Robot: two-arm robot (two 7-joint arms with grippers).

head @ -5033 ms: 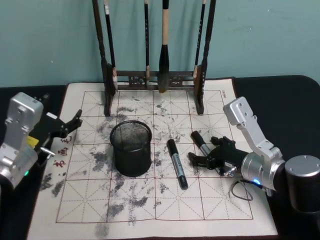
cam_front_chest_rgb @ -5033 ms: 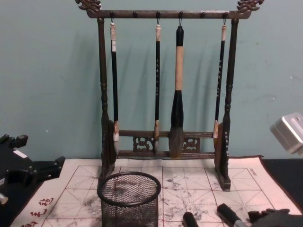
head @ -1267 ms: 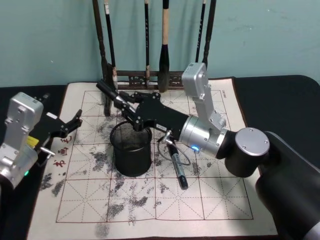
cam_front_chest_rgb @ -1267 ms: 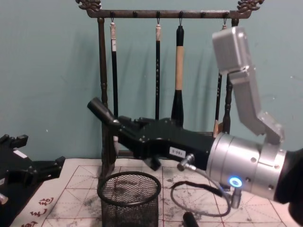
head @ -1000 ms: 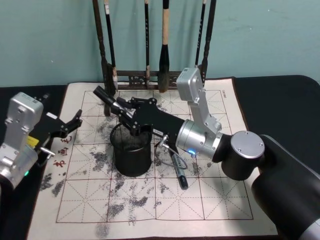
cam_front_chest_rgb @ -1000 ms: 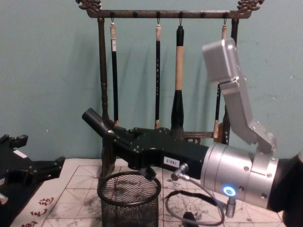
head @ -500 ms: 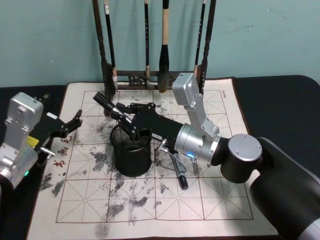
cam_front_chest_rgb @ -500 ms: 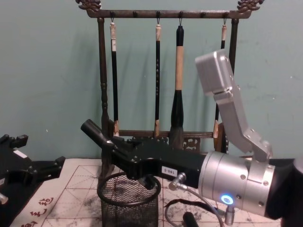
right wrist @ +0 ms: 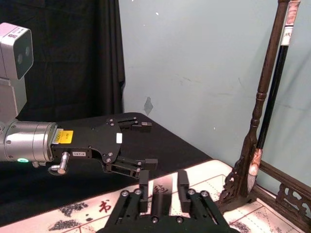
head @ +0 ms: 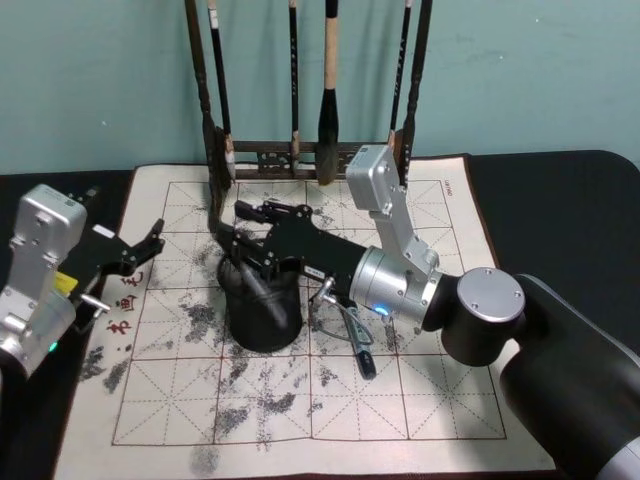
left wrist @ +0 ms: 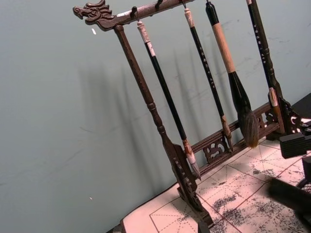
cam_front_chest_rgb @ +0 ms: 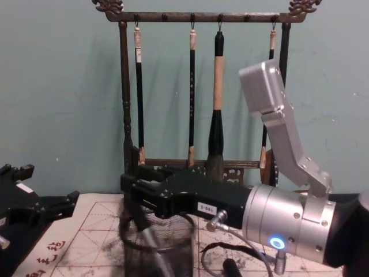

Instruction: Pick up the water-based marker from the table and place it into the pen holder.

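1. Right gripper (head: 238, 236) hangs just above the rim of the pen holder (head: 250, 326). Fingers are only partly open with nothing clamped between them. The right wrist view shows the two black finger bars parallel and apart.
2. The water-based marker (cam_front_chest_rgb: 149, 237) is free of the fingers. It's a blurred dark-grey streak, tilted, with its lower part inside the pen holder and its upper end near the rim under the gripper. Can't tell if it touches the cup floor.
3. Pen holder is a black wire-mesh cylinder with a solid round rim. It stands upright on the mat (head: 400, 400), around 9 o'clock of mat centre.
4. Mat is white sheet with a red grid, heavy grey ink smudges and red characters on its left border.
5. Second marker (head: 358, 345) has a black barrel and lies flat on the mat at 3 o'clock of the holder. It's partly crossed by the right arm's looped cable (head: 335, 300).
6. Left gripper (head: 143, 249) is parked at 9 o'clock of the holder, over the mat's left edge, fingers apart and empty.
7. Brush rack (cam_front_chest_rgb: 125, 115) is dark turned wood with carved ends, at 12 o'clock of the holder. Four brushes hang from its top bar; the thick one (cam_front_chest_rgb: 217, 109) has a tan handle and dark bristles.
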